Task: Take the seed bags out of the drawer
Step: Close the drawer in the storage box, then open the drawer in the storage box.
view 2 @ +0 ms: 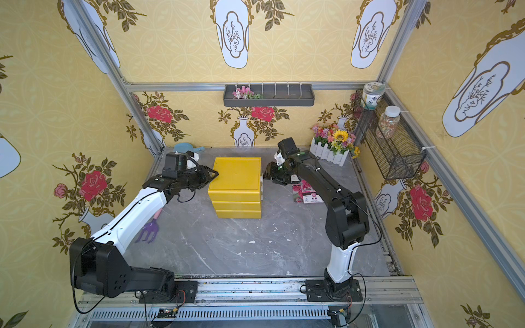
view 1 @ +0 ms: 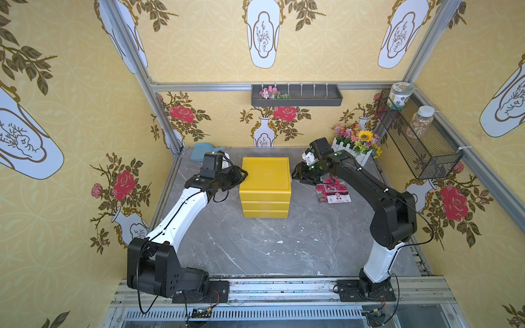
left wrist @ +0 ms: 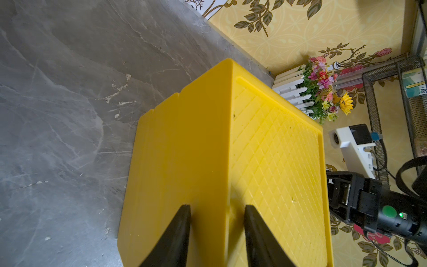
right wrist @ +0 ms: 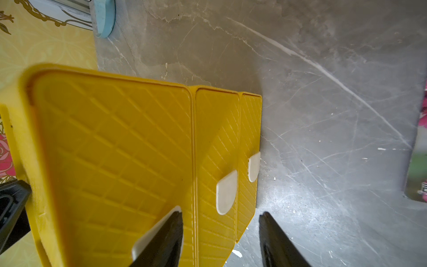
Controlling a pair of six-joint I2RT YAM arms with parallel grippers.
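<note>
A yellow three-drawer cabinet [view 1: 265, 176] [view 2: 237, 176] stands mid-table, its drawers shut and their white-handled fronts facing right. A seed bag [view 1: 333, 191] [view 2: 309, 194] with pink-red flowers lies flat on the table right of it, under my right forearm; a second may lie beneath it. Any bags in the drawer are hidden. My left gripper [view 1: 245, 173] [left wrist: 217, 207] straddles the cabinet's top left edge with its jaws partly apart, one finger on the side wall and one over the top. My right gripper [view 1: 295, 173] [right wrist: 221, 213] is open at the top drawer [right wrist: 115, 150], one finger against its handle.
Artificial flowers in a white picket fence [view 1: 355, 144] stand at the back right. A blue scoop [view 1: 203, 152] lies at the back left, and a purple hand rake [view 2: 149, 230] lies under my left arm. A wire basket [view 1: 417, 142] with jars hangs on the right wall.
</note>
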